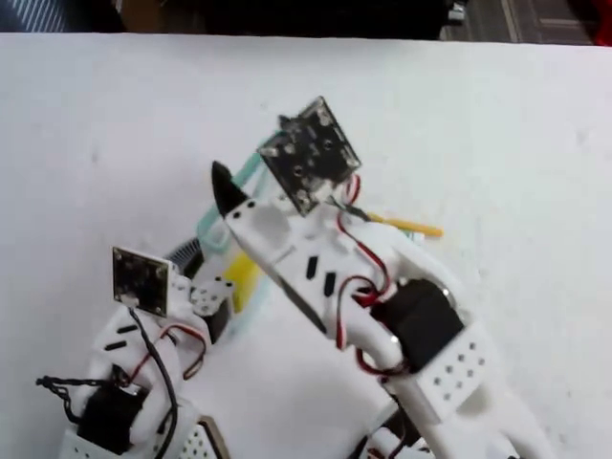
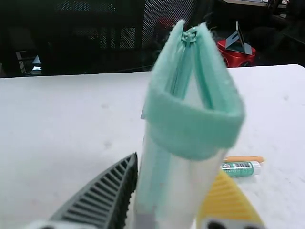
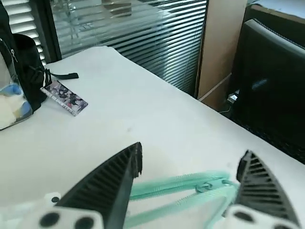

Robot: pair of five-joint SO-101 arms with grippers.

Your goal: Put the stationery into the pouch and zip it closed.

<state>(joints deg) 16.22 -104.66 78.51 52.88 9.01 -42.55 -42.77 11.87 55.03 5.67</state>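
My left gripper (image 2: 178, 183) is shut on a mint-green pouch (image 2: 190, 119), clamping its translucent body between a grey finger (image 2: 107, 195) and a yellow finger (image 2: 226, 200). The pouch stands upright with its zipper (image 2: 189, 37) at the top end. My right gripper (image 3: 192, 151) is open, its black fingers on either side of the zipper (image 3: 205, 186) and apart from it. In the high view both arms meet at the pouch (image 1: 207, 228) left of centre. An orange pencil (image 2: 244, 159) and a green-labelled white tube (image 2: 240, 167) lie on the table beside the pouch; the pencil (image 1: 413, 227) pokes out from under the right arm.
The white table (image 1: 497, 115) is bare to the left, right and far side of the arms. A black bag (image 3: 24, 71) and a small printed tag (image 3: 64, 98) sit near one table edge. A red object (image 2: 236, 50) lies beyond the far edge.
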